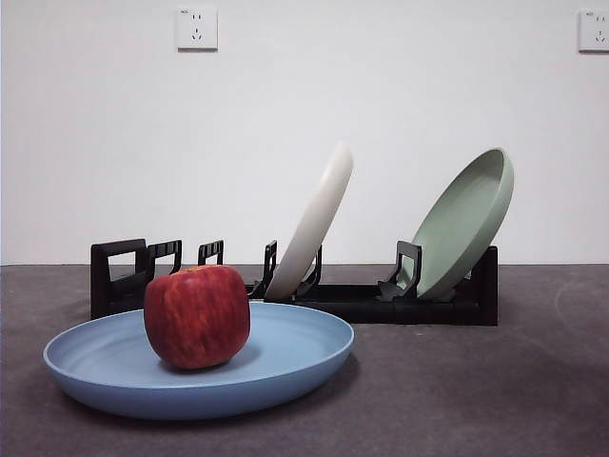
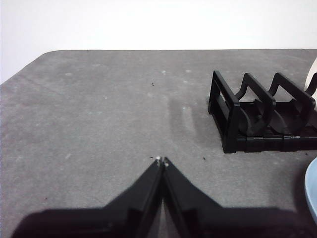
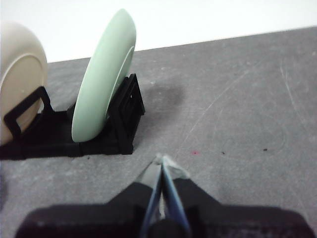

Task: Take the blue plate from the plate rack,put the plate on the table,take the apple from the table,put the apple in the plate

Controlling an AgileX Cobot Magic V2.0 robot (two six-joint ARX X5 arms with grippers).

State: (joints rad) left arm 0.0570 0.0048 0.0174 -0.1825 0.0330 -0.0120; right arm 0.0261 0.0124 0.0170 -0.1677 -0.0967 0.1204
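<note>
The blue plate [image 1: 285,357] lies flat on the table [image 1: 476,390] in front of the plate rack [image 1: 381,303]. The dark red apple [image 1: 197,316] sits inside the plate, near its middle. Only a sliver of the blue plate [image 2: 312,187] shows in the left wrist view, beside the rack's empty end [image 2: 247,116]. My left gripper [image 2: 162,161] is shut and empty over bare table, well away from the rack. My right gripper [image 3: 162,161] is also shut and empty, over the table near the rack's other end [image 3: 124,119]. Neither arm shows in the front view.
A cream-white plate [image 1: 314,221] leans in the middle of the rack. A pale green plate [image 1: 466,221] leans at the rack's right end, also seen as the pale green plate [image 3: 101,79] in the right wrist view. A white wall with sockets stands behind.
</note>
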